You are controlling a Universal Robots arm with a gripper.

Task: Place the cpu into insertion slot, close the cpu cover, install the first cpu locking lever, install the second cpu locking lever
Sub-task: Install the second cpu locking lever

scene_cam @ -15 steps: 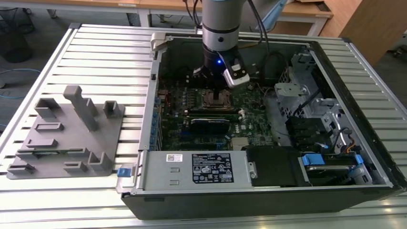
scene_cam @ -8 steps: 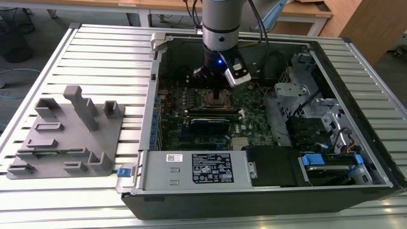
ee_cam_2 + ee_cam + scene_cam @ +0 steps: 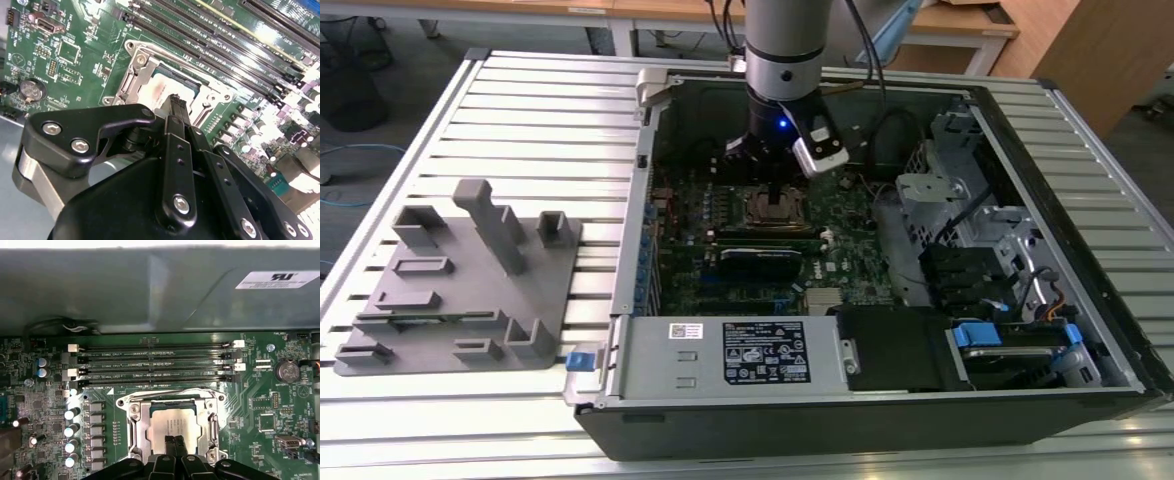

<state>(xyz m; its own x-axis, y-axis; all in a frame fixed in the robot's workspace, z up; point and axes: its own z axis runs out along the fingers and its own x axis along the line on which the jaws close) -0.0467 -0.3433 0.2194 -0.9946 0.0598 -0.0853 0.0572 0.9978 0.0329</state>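
Your end effector (image 3: 174,444) hangs just above the cpu (image 3: 170,424), its fingers pressed together and holding nothing, while the cpu lies seated in the insertion slot (image 3: 136,412) on the green board, the cpu cover (image 3: 142,70) closed around it.

A grey fixture block (image 3: 460,290) rests on the slatted table (image 3: 547,110) beside the open computer case (image 3: 1067,330).

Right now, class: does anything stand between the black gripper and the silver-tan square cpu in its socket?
Nothing visible does. The black gripper hangs directly above the silver-tan square cpu, which already lies in the silver-framed insertion slot.
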